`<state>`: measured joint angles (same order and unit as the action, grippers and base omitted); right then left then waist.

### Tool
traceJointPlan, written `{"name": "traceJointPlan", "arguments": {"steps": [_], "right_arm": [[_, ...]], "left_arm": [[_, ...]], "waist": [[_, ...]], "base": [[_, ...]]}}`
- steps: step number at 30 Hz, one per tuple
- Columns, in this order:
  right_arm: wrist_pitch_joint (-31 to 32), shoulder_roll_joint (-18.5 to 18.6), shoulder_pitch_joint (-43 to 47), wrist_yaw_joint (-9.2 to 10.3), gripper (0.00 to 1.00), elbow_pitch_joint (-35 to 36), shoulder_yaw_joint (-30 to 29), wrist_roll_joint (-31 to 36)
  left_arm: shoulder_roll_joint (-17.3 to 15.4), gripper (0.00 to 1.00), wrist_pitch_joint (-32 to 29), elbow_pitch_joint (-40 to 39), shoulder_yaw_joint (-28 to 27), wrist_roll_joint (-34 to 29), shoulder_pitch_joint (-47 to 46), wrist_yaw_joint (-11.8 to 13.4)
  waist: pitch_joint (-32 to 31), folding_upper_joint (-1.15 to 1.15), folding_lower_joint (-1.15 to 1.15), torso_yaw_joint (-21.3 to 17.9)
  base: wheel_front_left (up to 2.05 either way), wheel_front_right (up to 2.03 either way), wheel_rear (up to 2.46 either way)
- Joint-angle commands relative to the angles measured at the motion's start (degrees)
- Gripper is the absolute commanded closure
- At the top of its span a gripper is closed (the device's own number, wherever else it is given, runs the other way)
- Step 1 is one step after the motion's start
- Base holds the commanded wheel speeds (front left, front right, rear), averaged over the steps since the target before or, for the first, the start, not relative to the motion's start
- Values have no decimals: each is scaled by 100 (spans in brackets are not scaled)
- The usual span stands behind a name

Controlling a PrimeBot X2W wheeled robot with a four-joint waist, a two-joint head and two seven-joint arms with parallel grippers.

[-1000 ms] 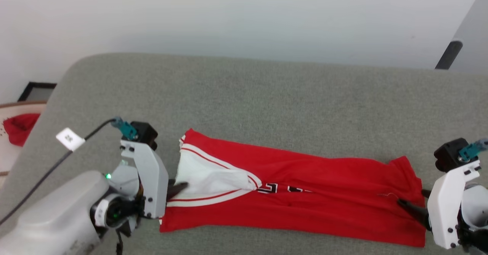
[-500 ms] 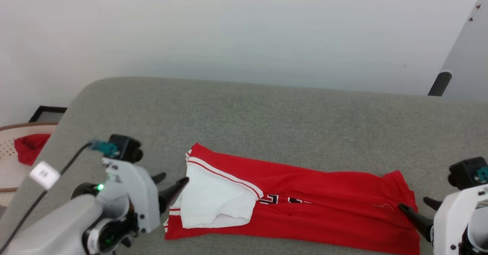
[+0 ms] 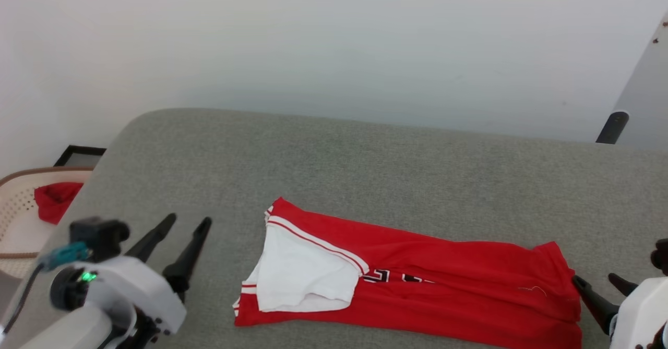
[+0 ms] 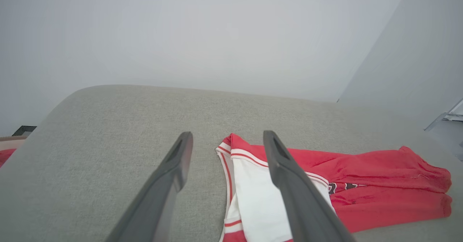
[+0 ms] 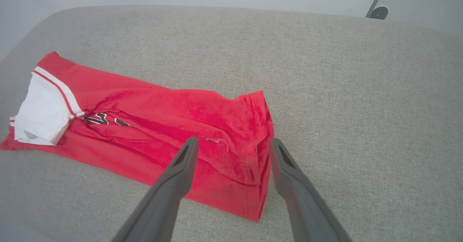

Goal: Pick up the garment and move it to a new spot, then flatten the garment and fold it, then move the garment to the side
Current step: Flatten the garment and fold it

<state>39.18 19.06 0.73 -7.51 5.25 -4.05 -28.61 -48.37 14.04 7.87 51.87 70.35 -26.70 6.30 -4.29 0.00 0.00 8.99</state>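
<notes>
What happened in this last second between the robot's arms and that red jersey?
The left gripper let go of the white-lined end of the garment, opened its jaws and drew back to the left, clear of the cloth. The right gripper eased back slightly at the other end, jaws open as before. The garment stayed folded in a long strip on the grey cushion; the camera itself shifted.

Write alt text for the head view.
A red jersey lies folded into a long band on a grey padded surface, its white inside showing at the left end. The left gripper is open and clear of it at lower left; the right gripper is open beside its right end. A basket holding red cloth sits at far left.
</notes>
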Motion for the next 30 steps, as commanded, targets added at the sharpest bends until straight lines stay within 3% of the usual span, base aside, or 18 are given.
{"name": "traceJointPlan", "arguments": {"steps": [1,7,17,22,30], "right_arm": [[-23,-47,80,5,0,-33,-97,33],[155,-106,-58,5,0,-281,-371,162],[633,-84,-336,5,0,-930,-603,265],[829,2,-572,5,0,-1247,-610,360],[1044,119,-960,5,0,-1757,-459,460]], "left_arm": [[-15,0,70,-33,-171,-85,236,85],[276,0,109,-174,-1361,-640,1063,246],[1192,0,113,-250,-3287,-1843,2447,-101],[1624,0,114,-211,-3812,-2171,2662,-392],[2099,0,113,-15,-4118,-2465,2525,-768]], "waist": [[9,0,0,42],[74,0,0,149],[242,0,0,431],[497,0,0,577],[886,0,0,733]], "base": [[0,0,0],[0,0,0],[0,0,0],[0,0,0],[0,0,0]]}}
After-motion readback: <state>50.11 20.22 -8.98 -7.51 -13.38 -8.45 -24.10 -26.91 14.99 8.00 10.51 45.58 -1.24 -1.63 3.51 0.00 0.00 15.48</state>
